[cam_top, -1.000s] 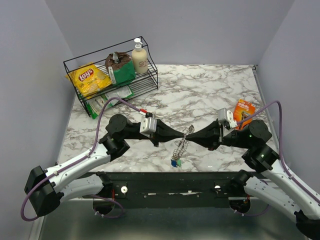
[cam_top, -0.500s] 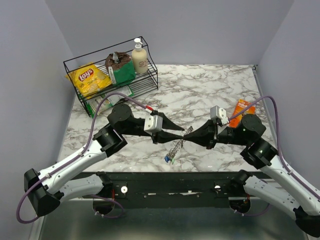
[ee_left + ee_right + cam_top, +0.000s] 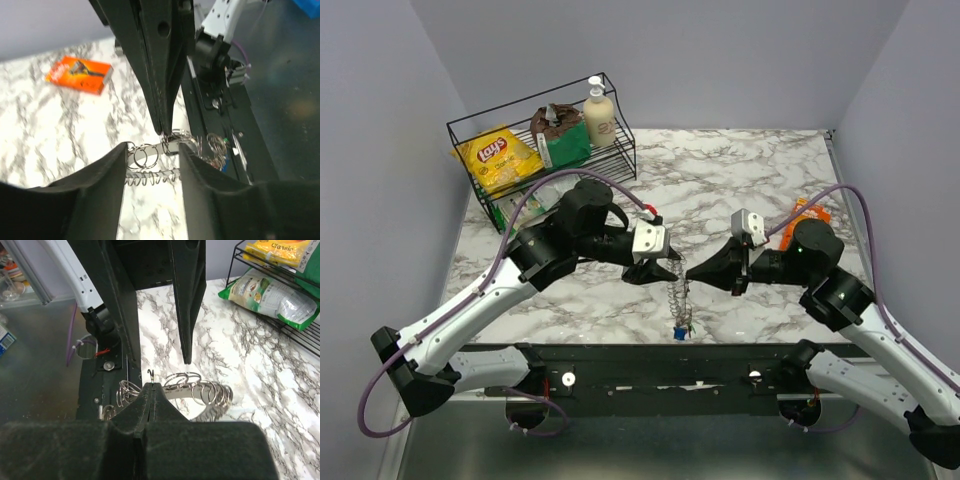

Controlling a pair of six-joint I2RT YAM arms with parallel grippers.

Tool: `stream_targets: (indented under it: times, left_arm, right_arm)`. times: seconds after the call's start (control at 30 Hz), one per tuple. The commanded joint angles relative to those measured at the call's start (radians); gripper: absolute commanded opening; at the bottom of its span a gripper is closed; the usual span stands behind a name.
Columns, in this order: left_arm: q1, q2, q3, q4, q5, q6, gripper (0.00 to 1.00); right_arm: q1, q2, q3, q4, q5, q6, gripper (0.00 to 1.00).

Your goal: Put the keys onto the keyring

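While right fingers [image 3: 142, 407] pinch one keyring [image 3: 675, 296], left fingers [image 3: 102, 175] spread, one blue key [image 3: 677, 334] dangling

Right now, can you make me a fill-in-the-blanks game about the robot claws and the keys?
The right claw is ____ on the keyring.
The left claw is ____, one finger on each side of the keyring.
The key dangling lowest is ____.
The flat box is ____.
Missing words: shut, open, blue, orange.
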Motion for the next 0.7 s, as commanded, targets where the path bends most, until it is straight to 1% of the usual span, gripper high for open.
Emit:
stream_targets:
  times: [0.0,0.1,0.37,0.5,0.63,0.67]
  left_arm:
    - [-0.006,0.05,0.068,-0.203,-0.017,0.06,0.48]
    - [-0.006,0.059,0.074,-0.204,-0.014,0.061,0.45]
    - [-0.006,0.084,0.086,-0.21,0.009,0.065,0.34]
    - [-0.012,0.097,0.093,-0.204,0.02,0.064,0.34]
    - [-0.014,0.102,0.099,-0.199,0.02,0.064,0.42]
    - [-0.015,0.102,0.1,-0.199,0.018,0.065,0.43]
  right_arm:
    - [0.002,0.017,0.041,-0.018,-0.016,-0.024,0.01]
    - [0.002,0.024,0.041,-0.023,-0.021,-0.024,0.01]
    - [0.002,0.021,0.04,-0.023,-0.008,-0.025,0.01]
    - [0.002,0.028,0.041,-0.023,-0.007,-0.024,0.01]
    - [0.002,0.029,0.04,-0.023,-0.007,-0.025,0.01]
    - [0.002,0.029,0.04,-0.023,-0.005,-0.024,0.01]
